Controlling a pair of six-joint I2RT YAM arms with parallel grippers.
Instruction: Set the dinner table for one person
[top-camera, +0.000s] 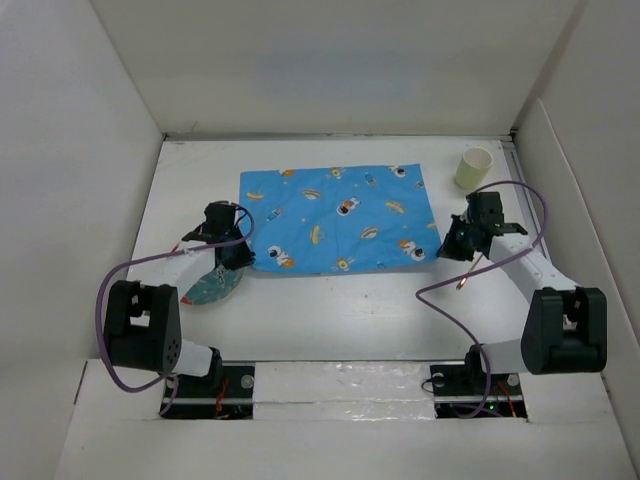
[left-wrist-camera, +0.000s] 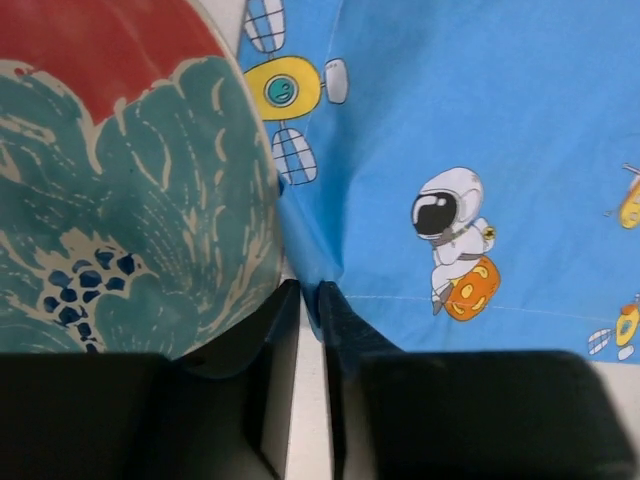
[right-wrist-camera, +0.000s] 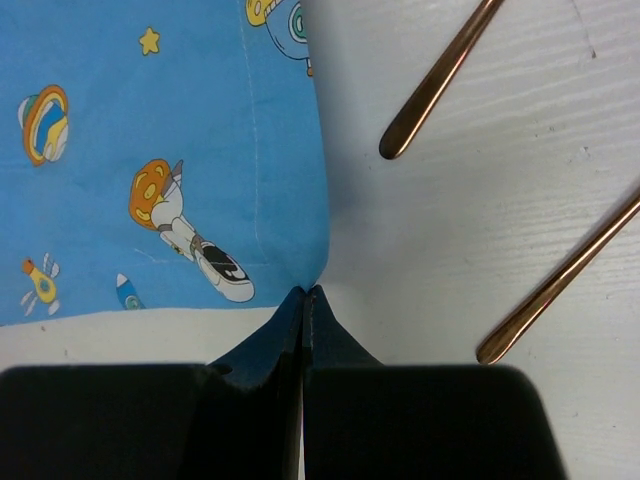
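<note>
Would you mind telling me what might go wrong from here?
The plate sits right against the placemat corner at the left pincer; tugging the cloth may shove it. Two copper handles lie just beside the shut right pincer, so a sideways move might knock them off line.

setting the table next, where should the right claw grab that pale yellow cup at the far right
Probably grip the pale yellow cup across its side wall, from the near side: it stands upright, mouth up, beyond the right claw.
</note>
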